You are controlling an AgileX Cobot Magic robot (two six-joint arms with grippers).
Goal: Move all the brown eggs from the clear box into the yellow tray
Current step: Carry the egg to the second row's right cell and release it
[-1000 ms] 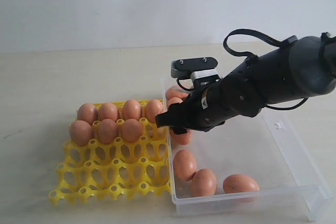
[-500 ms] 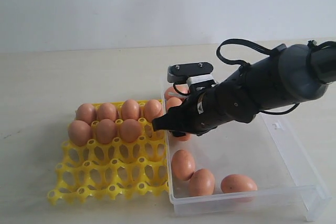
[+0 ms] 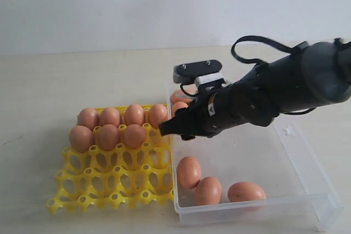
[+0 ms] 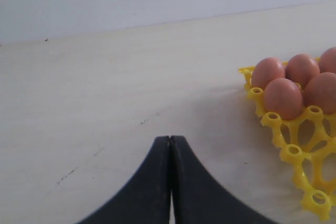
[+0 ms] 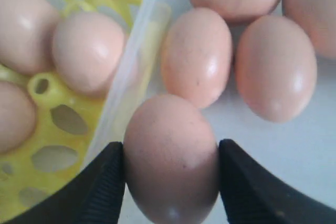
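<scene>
End effector [image 5: 170, 179] tighter round egg [image 5: 169, 129]; seven in tray [image 3: 82, 201].

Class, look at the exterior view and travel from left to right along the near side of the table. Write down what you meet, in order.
yellow tray → first brown egg → second brown egg → third brown egg → right wall of the clear box

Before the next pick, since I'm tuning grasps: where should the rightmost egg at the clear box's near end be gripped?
Grip that egg across its narrow middle, coming down from above. It lies on its side, long axis along the clear box's near wall, with bare floor behind. A neighbouring egg crowds one end, so end-to-end looks worse.
</scene>
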